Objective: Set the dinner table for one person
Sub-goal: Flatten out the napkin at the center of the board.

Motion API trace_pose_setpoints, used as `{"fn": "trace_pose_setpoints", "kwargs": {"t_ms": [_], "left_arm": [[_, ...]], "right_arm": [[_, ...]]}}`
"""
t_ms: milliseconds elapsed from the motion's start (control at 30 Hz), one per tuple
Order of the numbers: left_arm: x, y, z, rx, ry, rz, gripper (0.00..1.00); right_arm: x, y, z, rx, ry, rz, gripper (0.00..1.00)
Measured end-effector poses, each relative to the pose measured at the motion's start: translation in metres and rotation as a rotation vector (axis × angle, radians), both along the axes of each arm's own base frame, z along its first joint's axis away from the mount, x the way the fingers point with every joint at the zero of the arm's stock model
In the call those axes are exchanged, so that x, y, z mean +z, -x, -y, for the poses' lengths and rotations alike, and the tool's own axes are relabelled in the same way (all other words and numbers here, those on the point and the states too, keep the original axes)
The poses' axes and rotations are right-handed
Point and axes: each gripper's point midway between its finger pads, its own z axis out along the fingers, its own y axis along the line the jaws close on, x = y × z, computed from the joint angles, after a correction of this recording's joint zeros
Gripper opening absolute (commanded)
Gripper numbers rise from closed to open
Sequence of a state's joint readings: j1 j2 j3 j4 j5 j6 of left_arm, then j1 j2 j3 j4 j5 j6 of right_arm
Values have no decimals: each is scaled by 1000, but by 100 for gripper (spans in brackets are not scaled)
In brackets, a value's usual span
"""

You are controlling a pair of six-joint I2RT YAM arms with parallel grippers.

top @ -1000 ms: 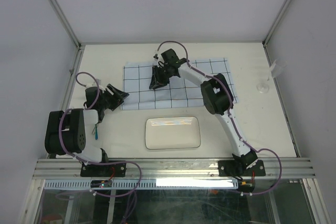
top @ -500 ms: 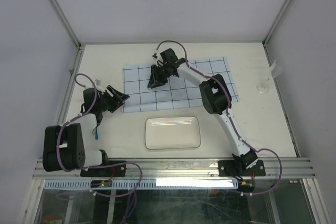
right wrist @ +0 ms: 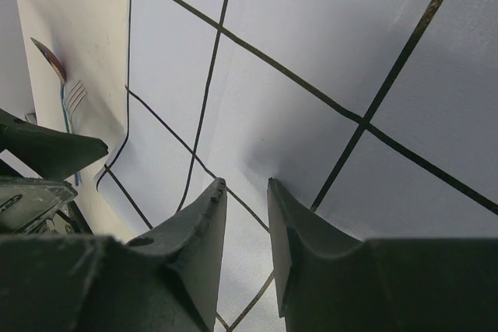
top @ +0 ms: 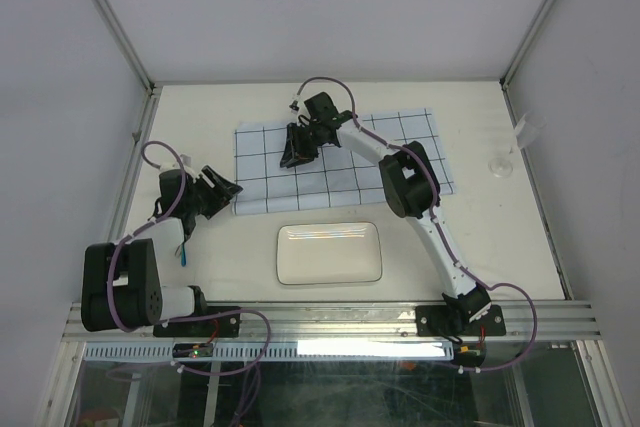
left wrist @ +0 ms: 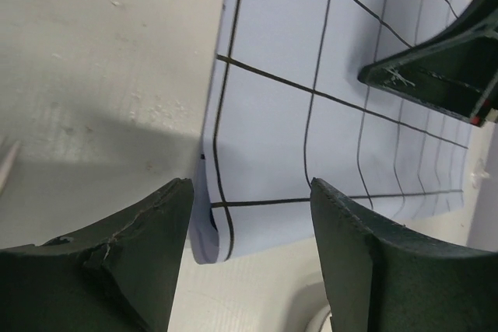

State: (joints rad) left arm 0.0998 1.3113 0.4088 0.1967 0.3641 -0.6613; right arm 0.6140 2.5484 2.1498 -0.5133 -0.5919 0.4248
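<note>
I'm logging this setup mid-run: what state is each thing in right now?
cloth: spread flat, near-left corner slightly curled.
plate: empty, off the cloth.
fork: lying flat beside the cloth.
left hand: open, straddling the cloth corner.
right hand: fingers nearly together on cloth; grip unclear.

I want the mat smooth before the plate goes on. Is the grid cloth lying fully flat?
Spread but not flat: the left wrist view shows the cloth curled up off the table at its near-left corner.
</note>
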Motion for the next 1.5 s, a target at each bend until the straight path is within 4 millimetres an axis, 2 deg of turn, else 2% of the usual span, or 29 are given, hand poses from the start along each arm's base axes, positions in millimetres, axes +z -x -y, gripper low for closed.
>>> {"fn": "trace_pose_setpoints", "kwargs": {"t_ms": [167,300,600,900,1100,1500], "left_arm": [[1,-2,-12,42,-61,10,64],[2,-6,-12,45,-60,19,64],[-6,-10,-2,16,7,17,63],[2,-11,12,-32,87,68,63],[-9,-13,19,-55,133,45,63],[-4,-14,17,-53,119,62,63]], "right_arm": [[0,0,0,0,0,0,32],[0,0,0,0,0,0,32],[0,0,0,-2,4,-1,32],[-1,-1,1,-17,28,5,32],[0,-2,2,-38,49,2,32],[-1,-2,3,-52,65,-3,32]]}}
